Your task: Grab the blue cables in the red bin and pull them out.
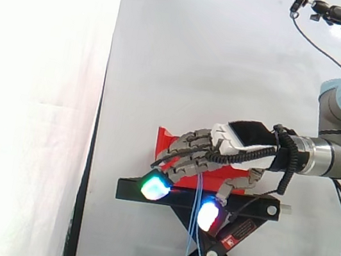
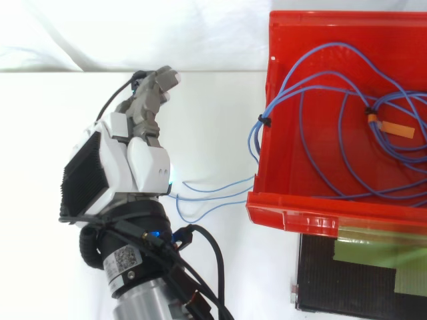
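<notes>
There is one hand (image 1: 247, 137), one red bin (image 2: 313, 217) and one black scissor stand (image 1: 147, 192). The blue cables (image 2: 252, 141) are thin strands, and I cannot count how many separate cables they make, because they cross each other in loops.

The larger part of the cables lies inside the bin, in wide coils on its floor. One small orange tag (image 2: 395, 128) sits on the strands near the right side. One black tie (image 2: 265, 121) binds them where they climb over the left wall of the bin. From there about three strands run out across the white surface to the hand.

The hand is outside the bin, to its left in the top view. Its fingers and thumb are curled downward but not closed around the cables. In the side view two strands hang straight down between one green-cyan fingertip (image 1: 156, 186) and another that glows red and blue, in front of the stand.

Any contact with the cables is hidden under the palm. The right part of the bin is cut off in the top view, and in the side view the hand covers most of the bin.
</notes>
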`<state>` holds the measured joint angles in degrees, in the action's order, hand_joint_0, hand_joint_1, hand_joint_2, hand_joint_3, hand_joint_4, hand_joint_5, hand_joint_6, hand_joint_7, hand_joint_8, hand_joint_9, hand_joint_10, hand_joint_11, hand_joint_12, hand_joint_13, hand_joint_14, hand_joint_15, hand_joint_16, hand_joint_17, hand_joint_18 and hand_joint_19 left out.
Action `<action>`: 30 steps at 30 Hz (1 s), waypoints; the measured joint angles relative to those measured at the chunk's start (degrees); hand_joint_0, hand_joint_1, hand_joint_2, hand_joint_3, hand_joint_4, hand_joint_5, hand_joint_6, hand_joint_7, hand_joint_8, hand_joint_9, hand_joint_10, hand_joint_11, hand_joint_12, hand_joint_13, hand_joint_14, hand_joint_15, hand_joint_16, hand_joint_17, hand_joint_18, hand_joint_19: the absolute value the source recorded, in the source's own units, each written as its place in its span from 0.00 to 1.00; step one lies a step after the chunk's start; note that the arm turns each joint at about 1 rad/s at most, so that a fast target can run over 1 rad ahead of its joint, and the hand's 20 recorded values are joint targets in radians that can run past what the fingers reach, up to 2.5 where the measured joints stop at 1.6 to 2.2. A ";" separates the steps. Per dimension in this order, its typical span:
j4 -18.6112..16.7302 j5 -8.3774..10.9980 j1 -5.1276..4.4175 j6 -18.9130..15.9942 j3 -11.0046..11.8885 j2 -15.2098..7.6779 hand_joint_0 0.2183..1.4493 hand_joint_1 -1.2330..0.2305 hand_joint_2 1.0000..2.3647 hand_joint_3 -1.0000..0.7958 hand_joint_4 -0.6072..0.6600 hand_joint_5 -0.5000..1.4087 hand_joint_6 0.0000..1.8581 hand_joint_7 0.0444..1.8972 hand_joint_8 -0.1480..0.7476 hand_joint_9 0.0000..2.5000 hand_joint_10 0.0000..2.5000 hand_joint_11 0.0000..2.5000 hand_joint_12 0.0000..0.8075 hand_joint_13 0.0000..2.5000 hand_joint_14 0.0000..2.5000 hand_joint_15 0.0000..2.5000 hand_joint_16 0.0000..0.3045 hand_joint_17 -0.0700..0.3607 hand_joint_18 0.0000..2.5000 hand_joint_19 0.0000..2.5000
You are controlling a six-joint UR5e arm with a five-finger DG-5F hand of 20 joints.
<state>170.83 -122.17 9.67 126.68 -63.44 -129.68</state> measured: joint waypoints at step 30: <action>3.01 -1.75 1.63 2.34 1.16 0.02 0.49 0.30 0.00 0.00 0.69 0.57 0.01 0.20 0.46 0.30 0.01 0.16 0.42 0.22 0.01 0.15 0.15 0.40 0.18 0.24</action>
<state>173.84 -123.92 11.29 129.03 -62.28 -129.66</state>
